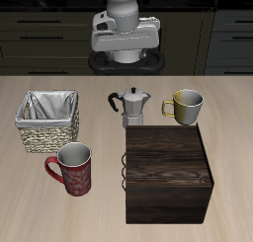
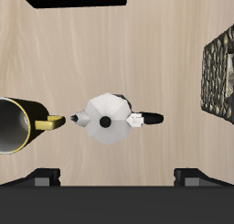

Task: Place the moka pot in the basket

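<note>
The moka pot (image 1: 129, 108) stands upright on the table, silver-grey and faceted, with a black knob on its lid and a dark side handle. In the wrist view the moka pot (image 2: 107, 119) shows from straight above. The wicker basket (image 1: 47, 122) with a pale cloth lining stands apart from the pot, at about the same depth on the table; its woven edge shows in the wrist view (image 2: 219, 77). My gripper (image 1: 126, 50) hangs high above the back of the table, behind the pot. It is open and empty, with its fingertips (image 2: 41, 177) wide apart.
A yellow-rimmed metallic mug (image 1: 187, 106) stands close beside the pot, on the side away from the basket. A dark wooden box (image 1: 166, 172) sits nearer the table's front edge, just in front of the pot. A red patterned mug (image 1: 74, 169) stands in front of the basket.
</note>
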